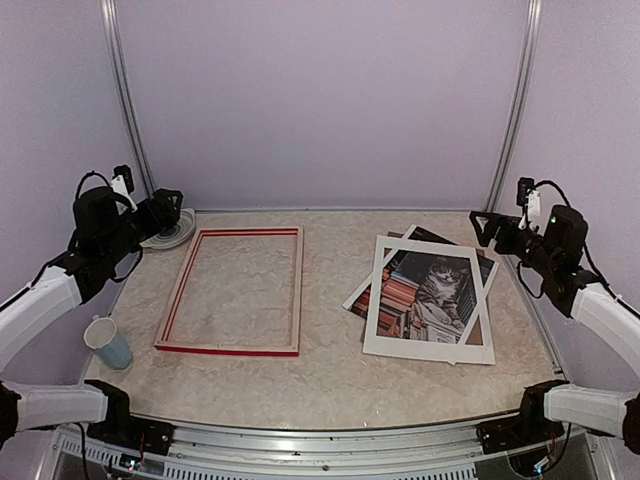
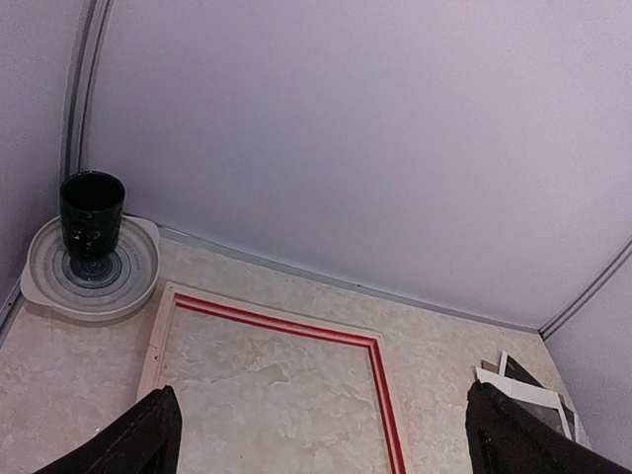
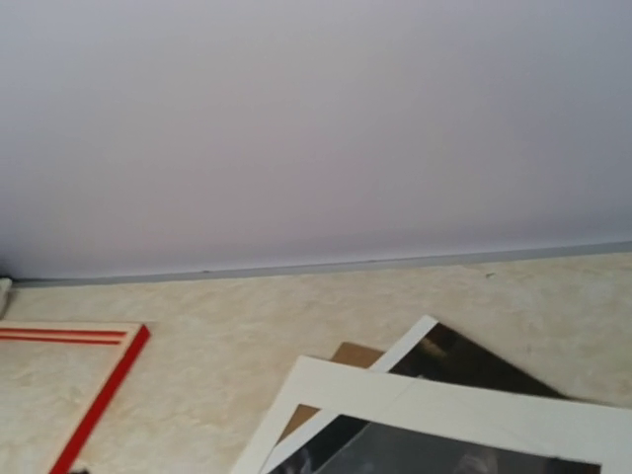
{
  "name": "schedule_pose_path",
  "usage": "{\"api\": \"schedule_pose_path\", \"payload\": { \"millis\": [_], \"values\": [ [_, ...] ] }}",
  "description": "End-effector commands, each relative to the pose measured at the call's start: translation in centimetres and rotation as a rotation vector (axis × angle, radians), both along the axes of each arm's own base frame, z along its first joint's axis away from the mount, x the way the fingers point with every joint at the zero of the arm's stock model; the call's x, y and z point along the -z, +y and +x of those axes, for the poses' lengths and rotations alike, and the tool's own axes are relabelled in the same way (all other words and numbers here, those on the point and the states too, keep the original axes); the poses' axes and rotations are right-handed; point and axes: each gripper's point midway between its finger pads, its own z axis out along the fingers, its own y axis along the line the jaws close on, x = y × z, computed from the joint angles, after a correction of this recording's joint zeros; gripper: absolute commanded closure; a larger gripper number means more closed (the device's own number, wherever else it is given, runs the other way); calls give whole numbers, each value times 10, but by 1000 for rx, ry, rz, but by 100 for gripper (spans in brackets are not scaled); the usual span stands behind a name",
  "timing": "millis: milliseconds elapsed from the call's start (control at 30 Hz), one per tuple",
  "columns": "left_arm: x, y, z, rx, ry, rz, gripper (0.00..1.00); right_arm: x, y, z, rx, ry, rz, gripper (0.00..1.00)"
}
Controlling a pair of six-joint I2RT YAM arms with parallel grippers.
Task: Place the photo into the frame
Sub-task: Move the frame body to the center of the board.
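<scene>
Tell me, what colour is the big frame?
The frame is red with pale wood edges; the top external view shows it best.

Soft, even light fills all views; shadows on the table [image 1: 330, 380] are faint. The right wrist view looks slightly blurred.

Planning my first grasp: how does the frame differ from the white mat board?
The frame is red with pale wood edges; the mat board is plain white. The frame lies alone on the left; the mat board lies on the right, skewed, atop the photo. The frame's opening shows bare table; the mat board's window shows the photo. Both lie flat, rectangular, open in the middle.
</scene>
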Motion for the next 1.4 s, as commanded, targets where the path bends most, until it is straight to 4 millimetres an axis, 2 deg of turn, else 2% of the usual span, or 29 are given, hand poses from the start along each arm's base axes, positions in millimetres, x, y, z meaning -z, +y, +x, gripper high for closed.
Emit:
{"api": "schedule_pose_path", "payload": {
  "millis": [0,67,233,533,700,1033,1333,1367],
  "values": [
    [-6,-12,1,38,1,-26,1,-3,-1,-18,17,-49,86,1],
    [-4,-14,1,42,8,-30,1,0,-9,-19,66,-48,102,1],
    [4,-27,1,60,30,-28,1,16,-5,-12,46,40,93,1],
    [30,-85,1,147,98,-18,1,68,-1,4,46,285,97,1],
    [55,-118,9,194,163,16,1,97,3,9,35,388,92,1],
    [107,-173,31,276,298,41,1,143,-1,11,53,538,48,1],
    [151,-221,56,361,403,55,1,172,-9,9,115,630,52,1],
    [162,-226,59,364,423,62,1,175,-8,8,114,639,51,1]
  ]
}}
